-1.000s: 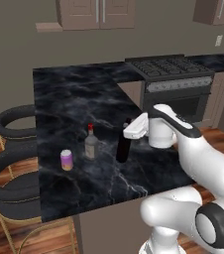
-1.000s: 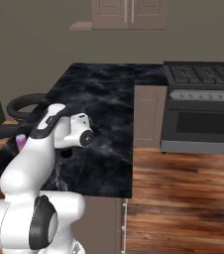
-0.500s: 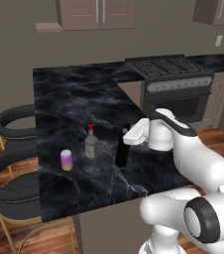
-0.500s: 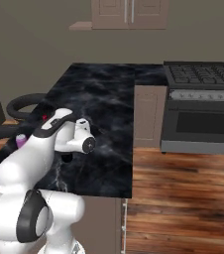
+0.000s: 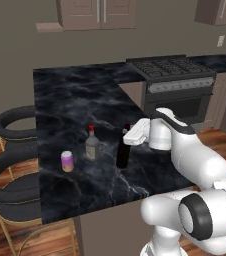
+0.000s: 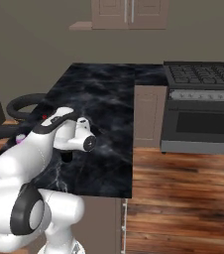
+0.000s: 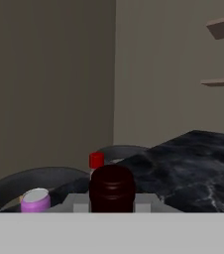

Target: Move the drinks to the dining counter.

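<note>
Wine bottle (image 5: 123, 154) stands upright on the dining table (image 5: 70, 105), its neck clenched in the pincer (image 5: 128, 135). It sits beside the can (image 5: 67, 161) and red-capped bottle (image 5: 91, 146), apparently for release there.

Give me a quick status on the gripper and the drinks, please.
Gripper shut on wine bottle, upright on dining counter. Can and red-capped bottle standing alongside. Nothing in the way.

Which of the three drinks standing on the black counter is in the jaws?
The tall dark wine bottle, rightmost; the red-capped bottle and pink can stand free.
</note>
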Robot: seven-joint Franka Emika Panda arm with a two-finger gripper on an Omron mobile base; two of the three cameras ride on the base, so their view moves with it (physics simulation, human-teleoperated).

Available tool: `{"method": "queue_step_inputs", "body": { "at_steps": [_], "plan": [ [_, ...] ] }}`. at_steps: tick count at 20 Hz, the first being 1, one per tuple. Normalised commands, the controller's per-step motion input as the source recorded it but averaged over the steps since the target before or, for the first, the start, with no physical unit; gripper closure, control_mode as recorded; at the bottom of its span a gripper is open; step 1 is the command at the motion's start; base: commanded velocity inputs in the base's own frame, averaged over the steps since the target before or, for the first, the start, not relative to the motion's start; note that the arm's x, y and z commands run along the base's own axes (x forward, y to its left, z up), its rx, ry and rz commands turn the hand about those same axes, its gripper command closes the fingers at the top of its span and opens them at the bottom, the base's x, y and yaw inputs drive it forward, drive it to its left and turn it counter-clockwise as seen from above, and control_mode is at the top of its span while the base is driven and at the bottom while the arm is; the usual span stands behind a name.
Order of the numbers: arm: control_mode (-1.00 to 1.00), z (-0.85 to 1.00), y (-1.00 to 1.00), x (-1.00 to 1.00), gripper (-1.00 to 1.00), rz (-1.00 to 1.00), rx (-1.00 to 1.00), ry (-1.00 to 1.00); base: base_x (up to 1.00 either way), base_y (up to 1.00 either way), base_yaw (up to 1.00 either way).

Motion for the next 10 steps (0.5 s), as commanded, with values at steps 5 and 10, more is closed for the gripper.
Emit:
{"method": "queue_step_inputs", "body": {
  "at_steps": [5, 10],
  "plan": [
    [-1.0, 0.0, 0.0, 0.0, 1.0, 0.0, 0.0, 0.0, 0.0, 0.0, 0.0],
    [-1.0, 0.0, 0.0, 0.0, 1.0, 0.0, 0.0, 0.0, 0.0, 0.0, 0.0]
  ]
}}
